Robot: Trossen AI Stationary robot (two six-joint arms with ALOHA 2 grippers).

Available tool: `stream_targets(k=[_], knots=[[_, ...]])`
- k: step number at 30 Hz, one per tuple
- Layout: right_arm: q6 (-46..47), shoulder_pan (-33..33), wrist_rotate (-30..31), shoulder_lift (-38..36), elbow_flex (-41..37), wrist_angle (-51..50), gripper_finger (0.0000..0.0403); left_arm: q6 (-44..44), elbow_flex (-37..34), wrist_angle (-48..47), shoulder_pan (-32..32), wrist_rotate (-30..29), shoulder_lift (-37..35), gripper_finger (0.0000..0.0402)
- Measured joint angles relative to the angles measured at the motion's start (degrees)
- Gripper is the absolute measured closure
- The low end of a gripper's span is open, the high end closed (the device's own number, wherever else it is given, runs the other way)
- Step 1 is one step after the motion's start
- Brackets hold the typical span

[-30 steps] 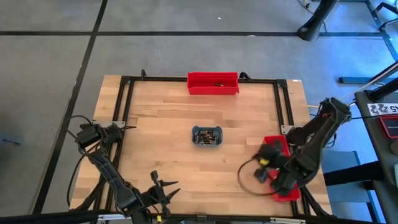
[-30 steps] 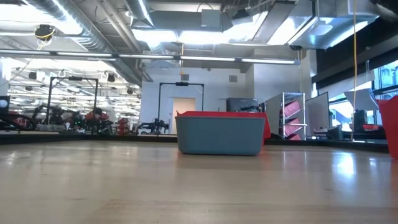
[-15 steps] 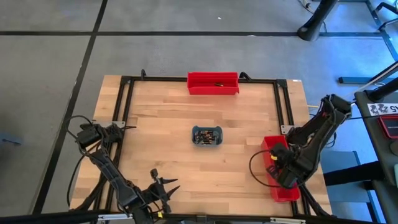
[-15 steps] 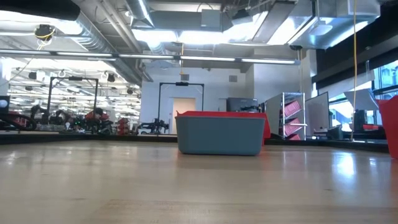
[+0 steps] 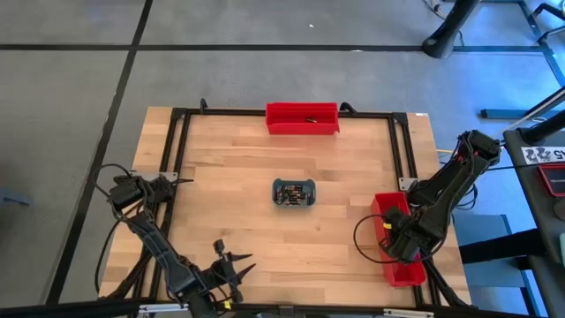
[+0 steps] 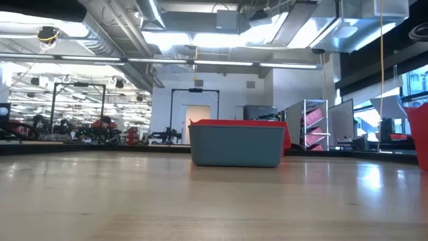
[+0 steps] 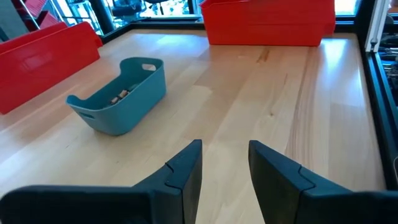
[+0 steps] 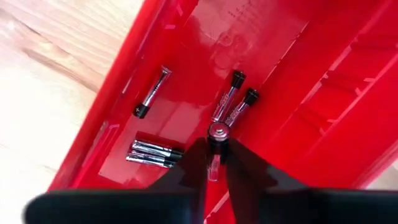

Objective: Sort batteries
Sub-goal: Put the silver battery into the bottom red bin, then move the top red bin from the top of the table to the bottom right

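The right gripper (image 8: 216, 163) hangs over the long red plastic bin (image 5: 396, 240) at the right edge of the wooden desk (image 5: 238, 194). Its fingers are close together around a small silvery battery (image 8: 217, 132), seen end-on, and I cannot tell if they still clamp it. More silvery-dark batteries (image 8: 225, 104) lie on this bin's floor. The left gripper (image 7: 225, 163) waits at the front edge, fingers apart and empty. The small grey-blue rounded tray (image 5: 293, 193) with batteries stands mid-desk.
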Motion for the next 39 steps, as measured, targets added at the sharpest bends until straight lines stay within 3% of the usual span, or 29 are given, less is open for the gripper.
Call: stream_targets(k=[10, 16, 21, 26, 29, 32, 36, 39], knots=[[-2.3, 0.0, -1.5, -1.0, 1.1, -1.5, 0.0213, -0.2, 0.0, 0.0, 0.1, 0.0, 0.0, 0.0281], [-2.4, 0.0, 4.1, -1.9, 12.5, -11.3, 0.0195, -0.2, 0.0, 0.0, 0.9, 0.0, 0.0, 0.0281], [-4.3, 0.0, 13.8, -2.0, 24.4, -19.7, 0.0206, -0.2, 0.0, 0.0, 1.6, 0.0, 0.0, 0.0281], [-12.9, -1.2, 31.8, -2.0, 29.7, -22.3, 0.021, -1.3, 0.0, 0.0, 1.7, 0.9, 0.0, 0.0281], [-24.3, -8.3, 35.1, -2.0, 30.1, -22.2, 0.021, -1.5, 0.0, -0.1, 2.6, 4.7, 0.0, 0.0281], [-41.6, -19.9, 35.1, -1.9, 28.8, -17.6, 0.021, -1.0, 0.0, -0.3, 4.7, 9.1, 0.0, 0.0281], [-71.6, -40.4, 31.8, -1.5, 26.0, -3.7, 0.021, 2.0, -0.4, -0.2, 7.5, 13.5, 0.0, 0.0281], [-94.0, -55.6, 26.1, 0.4, 24.2, 10.3, 0.021, 3.2, -3.7, -0.4, 9.1, 13.4, 0.0, 0.0281]])
